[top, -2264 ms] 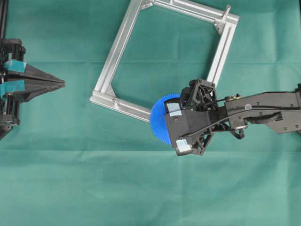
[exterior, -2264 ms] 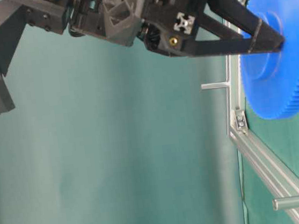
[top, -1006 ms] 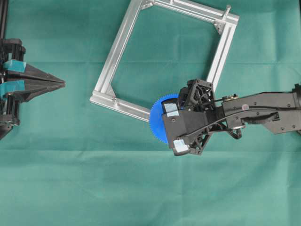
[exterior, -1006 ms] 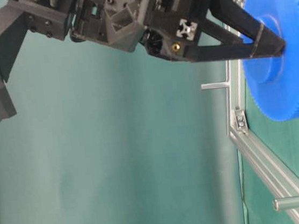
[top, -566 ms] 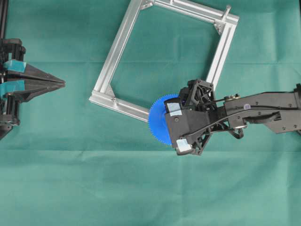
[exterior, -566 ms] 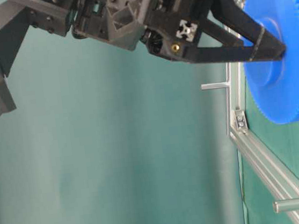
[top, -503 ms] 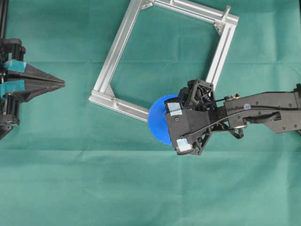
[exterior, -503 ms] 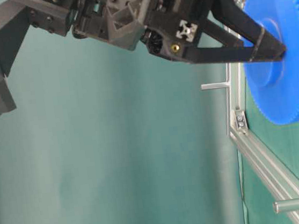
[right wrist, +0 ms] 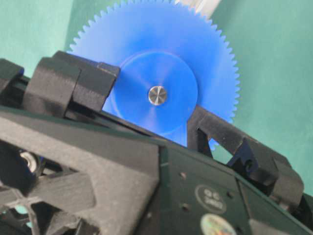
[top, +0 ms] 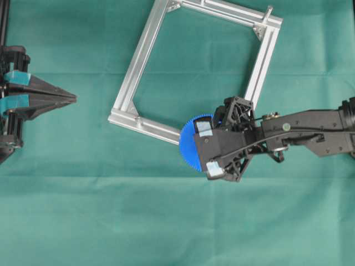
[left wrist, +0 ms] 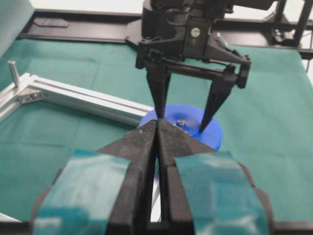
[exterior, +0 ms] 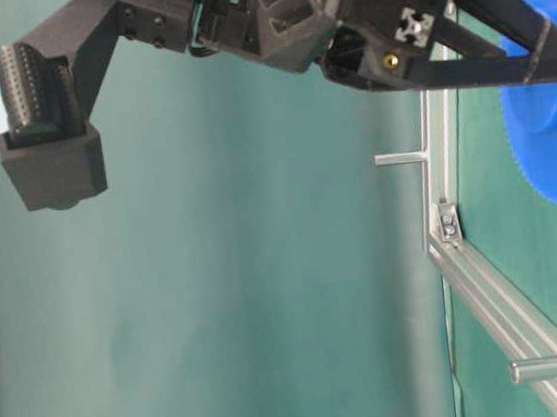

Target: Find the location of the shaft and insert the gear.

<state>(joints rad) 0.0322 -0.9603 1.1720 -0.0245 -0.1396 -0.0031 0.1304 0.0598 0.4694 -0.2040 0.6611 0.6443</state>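
Gear (right wrist: 161,73) sits on the shaft (right wrist: 157,95), hub clamped by the right gripper (right wrist: 151,105); left gripper (top: 69,98) closed, empty.

Bright blue gear (right wrist: 161,68) — silvery shaft (right wrist: 157,95) — green cloth (top: 111,210).

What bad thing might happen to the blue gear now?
The gear already has the shaft showing through its hole, and the right gripper pinches its hub. If the gripper lifts without opening, it might pull the gear back off. A sideways push could drag the frame across the cloth.
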